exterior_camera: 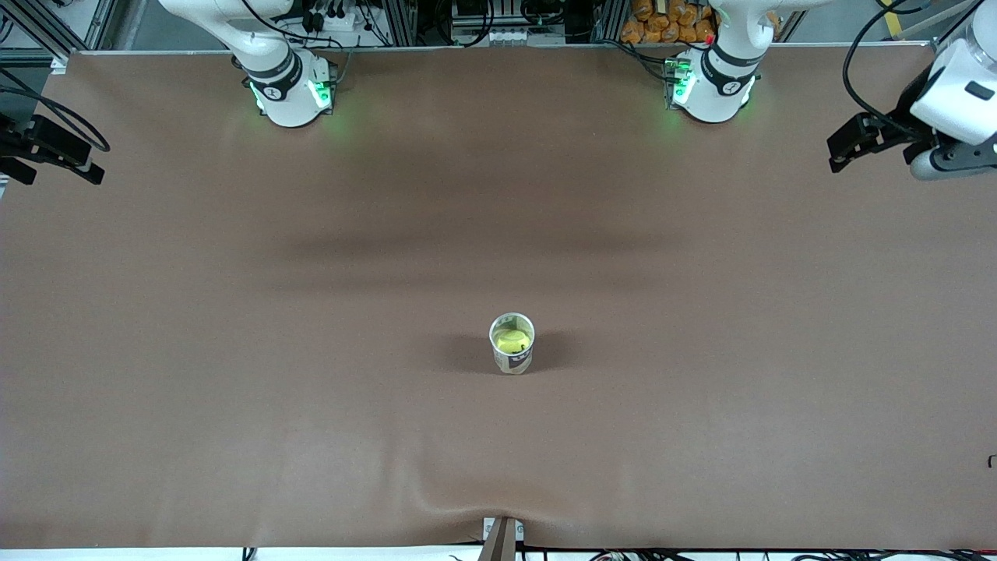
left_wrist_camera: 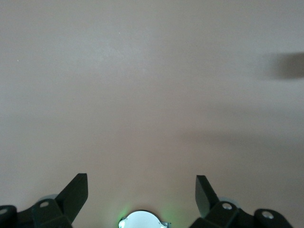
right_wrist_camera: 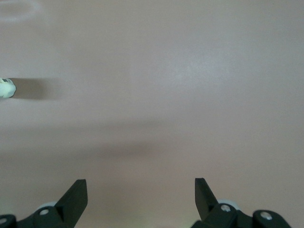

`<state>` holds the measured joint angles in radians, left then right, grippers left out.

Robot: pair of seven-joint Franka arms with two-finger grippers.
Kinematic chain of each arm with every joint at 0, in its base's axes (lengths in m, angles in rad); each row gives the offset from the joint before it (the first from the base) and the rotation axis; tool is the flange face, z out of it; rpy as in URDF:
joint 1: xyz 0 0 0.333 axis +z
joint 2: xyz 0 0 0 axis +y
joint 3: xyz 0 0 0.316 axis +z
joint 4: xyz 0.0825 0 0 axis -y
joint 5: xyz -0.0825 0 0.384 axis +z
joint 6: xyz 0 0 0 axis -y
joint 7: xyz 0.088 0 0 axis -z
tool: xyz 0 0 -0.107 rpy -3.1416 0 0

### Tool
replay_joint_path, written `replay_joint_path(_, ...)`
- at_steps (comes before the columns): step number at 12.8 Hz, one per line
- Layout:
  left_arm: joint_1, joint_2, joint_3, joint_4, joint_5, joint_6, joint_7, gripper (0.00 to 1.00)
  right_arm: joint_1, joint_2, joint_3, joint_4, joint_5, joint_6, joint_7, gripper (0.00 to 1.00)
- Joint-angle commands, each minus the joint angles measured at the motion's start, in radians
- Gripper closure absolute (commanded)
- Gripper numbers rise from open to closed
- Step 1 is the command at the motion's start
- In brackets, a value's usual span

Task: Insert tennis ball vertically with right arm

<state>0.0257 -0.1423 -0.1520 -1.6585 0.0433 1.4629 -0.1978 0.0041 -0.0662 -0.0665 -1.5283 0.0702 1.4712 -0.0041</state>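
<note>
At the right arm's end of the brown counter [exterior_camera: 234, 351], the right tool [exterior_camera: 47, 152] hangs at the edge of the front view, only partly in the picture. Its own wrist view shows the two dark fingers [right_wrist_camera: 76, 194] spread wide over bare counter with nothing between them.

Toward the middle, nearer the front camera than both arm bases, stands a small upright cup [exterior_camera: 512, 344]. The yellow-green tennis ball [exterior_camera: 512, 340] sits inside it, below the rim.

At the left arm's end, the left tool [exterior_camera: 857, 144] waits over the counter's edge, its fingers [left_wrist_camera: 76, 194] likewise wide apart and empty.

Judging by how things lie, the insertion looks done: the ball is in the cup, the cup is upright, and both tools are well apart from it. Little seems left beyond the arms resting clear.

The right arm's upper links are cut off at the top of the front view. The cup's printed label is too small to read. In the right wrist view only a sliver of a pale object [right_wrist_camera: 6, 88] shows at the edge, probably the cup's lower end.
</note>
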Motion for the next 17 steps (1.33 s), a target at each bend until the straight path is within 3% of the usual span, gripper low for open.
replay_joint_path(1, 0.019, -0.054, 0.006, -0.04, -0.037, 0.002, 0.014, 0.0, -0.009, 0.006, 0.004, 0.017, -0.006, 0.0, 0.01, 0.0)
replay_joint_path(3, 0.028, -0.066, 0.015, -0.035, -0.088, -0.015, 0.017, 0.0, -0.009, 0.006, 0.004, 0.017, -0.004, 0.004, 0.01, 0.0)
replay_joint_path(17, 0.028, -0.046, 0.017, 0.009, -0.079, -0.036, 0.029, 0.0, -0.009, 0.011, 0.004, 0.014, -0.003, 0.018, 0.009, 0.0)
